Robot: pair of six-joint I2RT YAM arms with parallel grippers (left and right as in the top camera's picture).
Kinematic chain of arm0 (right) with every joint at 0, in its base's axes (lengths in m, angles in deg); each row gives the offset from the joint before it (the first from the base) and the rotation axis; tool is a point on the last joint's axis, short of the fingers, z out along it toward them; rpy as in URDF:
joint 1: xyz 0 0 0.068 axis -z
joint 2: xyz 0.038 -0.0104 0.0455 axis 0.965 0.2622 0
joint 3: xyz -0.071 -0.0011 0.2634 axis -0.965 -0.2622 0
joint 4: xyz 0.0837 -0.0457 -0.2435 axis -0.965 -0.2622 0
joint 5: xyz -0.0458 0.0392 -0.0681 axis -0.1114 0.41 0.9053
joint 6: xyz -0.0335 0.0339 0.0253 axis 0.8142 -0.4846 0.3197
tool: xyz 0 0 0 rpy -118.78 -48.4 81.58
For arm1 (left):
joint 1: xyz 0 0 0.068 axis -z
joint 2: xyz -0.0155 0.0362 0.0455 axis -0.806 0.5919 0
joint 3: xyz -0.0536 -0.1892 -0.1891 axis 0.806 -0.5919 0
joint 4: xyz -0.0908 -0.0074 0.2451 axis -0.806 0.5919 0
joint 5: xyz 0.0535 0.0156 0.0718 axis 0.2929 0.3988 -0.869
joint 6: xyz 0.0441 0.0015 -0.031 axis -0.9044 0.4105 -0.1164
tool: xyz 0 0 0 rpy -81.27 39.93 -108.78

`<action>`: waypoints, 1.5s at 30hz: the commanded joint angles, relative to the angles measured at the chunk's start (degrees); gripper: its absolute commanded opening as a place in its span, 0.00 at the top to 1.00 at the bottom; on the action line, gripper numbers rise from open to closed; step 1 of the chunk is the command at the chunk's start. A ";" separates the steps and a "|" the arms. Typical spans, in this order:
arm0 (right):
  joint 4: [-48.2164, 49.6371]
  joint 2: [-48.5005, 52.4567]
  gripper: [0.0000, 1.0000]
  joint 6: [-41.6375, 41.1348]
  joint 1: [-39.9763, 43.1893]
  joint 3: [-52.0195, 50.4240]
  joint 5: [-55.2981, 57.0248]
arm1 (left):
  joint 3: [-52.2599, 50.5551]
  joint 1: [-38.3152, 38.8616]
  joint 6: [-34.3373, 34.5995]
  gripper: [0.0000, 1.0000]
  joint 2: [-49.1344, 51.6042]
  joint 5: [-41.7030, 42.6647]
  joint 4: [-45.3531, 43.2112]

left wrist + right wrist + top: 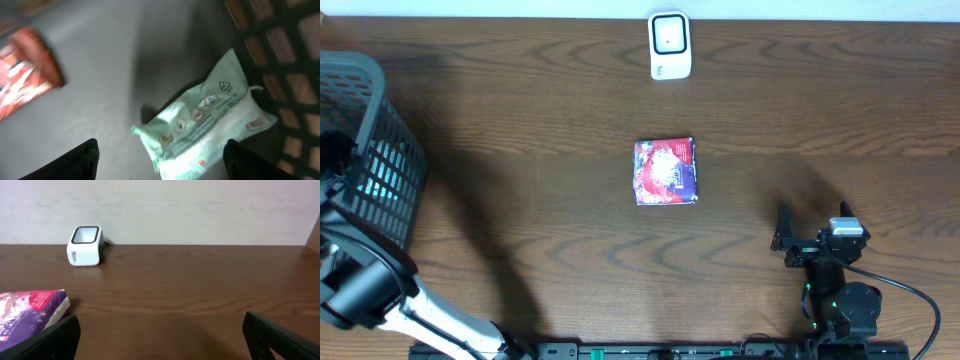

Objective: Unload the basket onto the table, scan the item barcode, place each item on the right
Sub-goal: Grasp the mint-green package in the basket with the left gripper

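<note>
My left pincer (160, 150) gapes over a green packet (205, 125) by the basket wall (280, 55); farther off, blurred and cropped, maybe a red pack (25, 70).

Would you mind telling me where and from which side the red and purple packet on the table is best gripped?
Probably across its right-hand edge, coming down from above: the packet lies flat, and the open right gripper sits nearest that side.
</note>
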 commanded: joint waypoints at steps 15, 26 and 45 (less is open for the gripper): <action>-0.24 -0.31 0.01 0.46 -0.09 -0.07 -0.48 | -0.76 0.52 -16.87 0.49 8.87 11.65 -0.87; -0.24 -0.31 0.01 0.46 -0.09 -0.07 -0.48 | -0.07 -0.17 -6.43 0.93 7.08 3.04 2.64; -0.24 -0.31 0.01 0.46 -0.09 -0.07 -0.48 | 1.88 -6.16 33.86 0.93 -34.67 20.61 0.26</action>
